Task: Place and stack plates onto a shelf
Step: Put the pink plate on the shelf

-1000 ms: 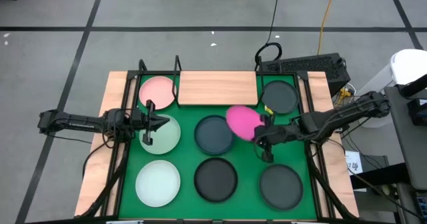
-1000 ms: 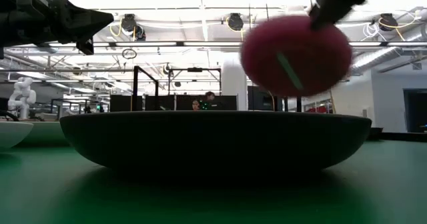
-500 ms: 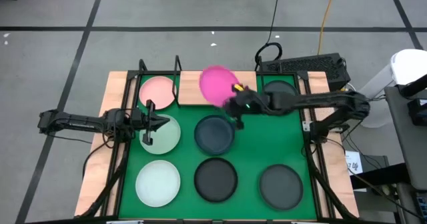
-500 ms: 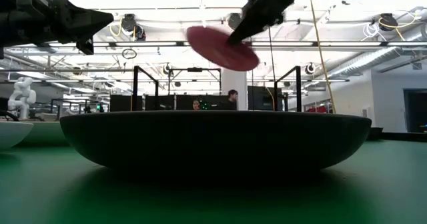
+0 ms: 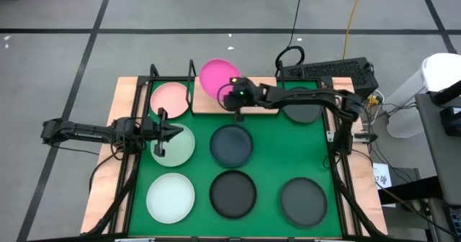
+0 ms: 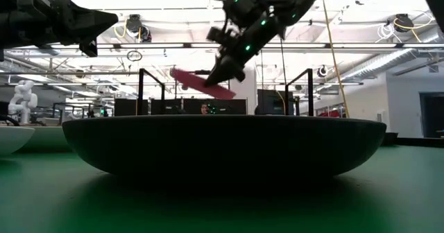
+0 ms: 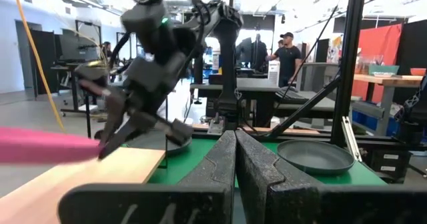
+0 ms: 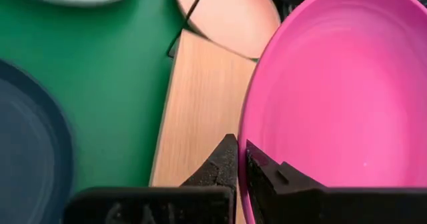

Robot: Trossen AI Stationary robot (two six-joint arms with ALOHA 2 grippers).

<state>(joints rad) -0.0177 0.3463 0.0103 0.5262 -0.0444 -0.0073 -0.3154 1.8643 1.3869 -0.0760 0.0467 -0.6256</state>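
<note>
My right gripper is shut on the magenta plate, which it carries in the air over the wooden shelf. The low view shows that plate nearly flat, above the shelf's height. The light pink plate lies flat on the green mat just left of the shelf, between the black wire uprights. My left gripper waits shut above a pale plate on the green mat. The shut left fingers fill the bottom of the left wrist view. My right gripper pinches the magenta plate's rim on the side toward the table's right. One finger lies inside the dish and the other is under its outer wall. The fingers slant down from the right. The plate is lifted clear and slightly tilted.
On the green mat lie a dark blue-grey plate, a black plate, a dark grey plate and a mint plate. Another dark plate sits under the right arm. The shelf's right half shows bare wood.
My right gripper has carried the magenta plate from above the mat's middle toward the far-left, over the shelf, and has come lower. The plate has tipped from steeply tilted to nearly flat. The left arm has kept still.
</note>
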